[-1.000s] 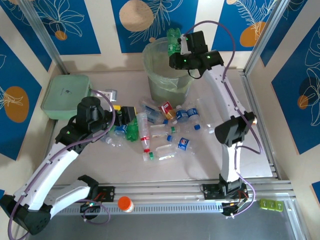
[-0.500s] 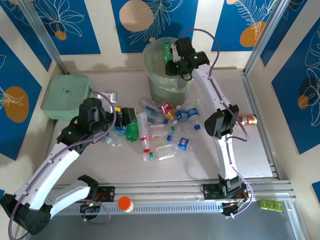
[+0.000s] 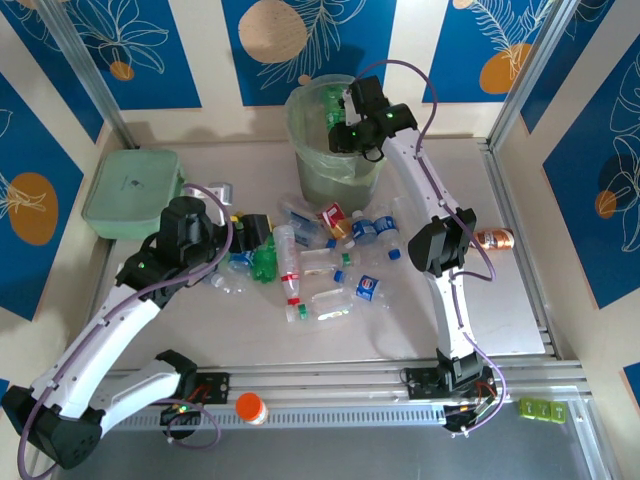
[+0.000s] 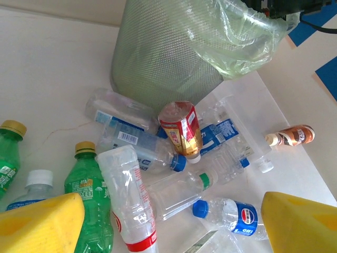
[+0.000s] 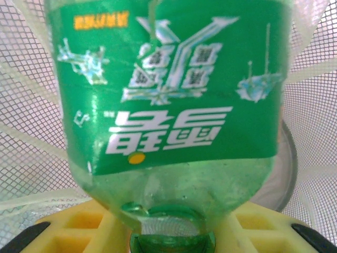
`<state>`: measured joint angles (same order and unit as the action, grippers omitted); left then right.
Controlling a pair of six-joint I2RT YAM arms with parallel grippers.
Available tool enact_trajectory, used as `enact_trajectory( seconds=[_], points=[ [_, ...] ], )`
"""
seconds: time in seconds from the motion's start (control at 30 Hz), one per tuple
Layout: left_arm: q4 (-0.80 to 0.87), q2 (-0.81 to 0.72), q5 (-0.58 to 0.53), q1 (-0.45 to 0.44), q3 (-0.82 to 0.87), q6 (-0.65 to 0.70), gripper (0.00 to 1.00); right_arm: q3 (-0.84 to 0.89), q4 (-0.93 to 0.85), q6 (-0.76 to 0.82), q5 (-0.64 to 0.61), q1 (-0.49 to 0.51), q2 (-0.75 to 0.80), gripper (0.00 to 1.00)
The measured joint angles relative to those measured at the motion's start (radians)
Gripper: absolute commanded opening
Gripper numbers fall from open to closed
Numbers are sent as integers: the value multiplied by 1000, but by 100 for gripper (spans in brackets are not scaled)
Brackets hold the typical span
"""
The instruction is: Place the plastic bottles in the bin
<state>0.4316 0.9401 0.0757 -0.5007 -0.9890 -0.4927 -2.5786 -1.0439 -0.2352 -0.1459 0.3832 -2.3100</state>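
I've just lowered the right arm: right fingers (image 5: 73, 229) now clench the green bottle (image 5: 168, 105) above the bin (image 3: 310, 175) at the surface (image 3: 500, 300) far edge, ready to drop. Left fingers (image 4: 37, 226) are spread, empty, over the remaining bottles (image 3: 368, 288) mid-surface

The green bottle (image 5: 168, 105) wears a green label with white lettering and a small orange mark, and the right fingers (image 5: 84, 226) are yellow. The bin (image 4: 158, 58) is grey-green mesh, its liner (image 4: 242, 37) a pale translucent green. There is a red-labelled bottle (image 4: 181, 129), a clear bottle (image 4: 231, 213) has a blue cap and blue label, and the counter (image 4: 47, 68) is pale beige.
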Motion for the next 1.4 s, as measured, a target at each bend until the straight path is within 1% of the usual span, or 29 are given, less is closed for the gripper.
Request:
enact_trajectory(
  seconds=[0.17,0.43,0.57,0.7,0.8,0.93,1.0,1.17,1.23,1.33,1.4],
  points=[
    [0,0,-3,0,0,-8,87,0,2,1,5,-6,0,47],
    [6,0,-19,0,0,-26,87,-8,2,0,14,-17,0,48],
    [47,11,-25,6,-12,-34,86,-29,-2,0,14,-19,13,47],
    [116,67,-21,44,-60,-73,85,-29,-4,-5,13,-15,69,46],
    [172,95,-29,113,-70,-140,86,14,16,-10,-10,1,163,46],
    [284,126,-85,208,-74,-266,86,146,58,-50,-78,60,351,48],
    [339,156,-112,243,-85,-313,87,220,77,-72,-90,87,439,49],
    [404,222,-141,346,-87,-396,87,653,230,-85,-107,156,767,50],
    [413,236,-156,383,-87,-423,87,801,274,-88,-107,176,872,50],
    [413,264,-186,428,-81,-446,87,973,331,-93,-93,182,992,51],
    [400,309,-205,456,-80,-453,87,1064,357,-95,-78,182,1058,53]
  ],
)
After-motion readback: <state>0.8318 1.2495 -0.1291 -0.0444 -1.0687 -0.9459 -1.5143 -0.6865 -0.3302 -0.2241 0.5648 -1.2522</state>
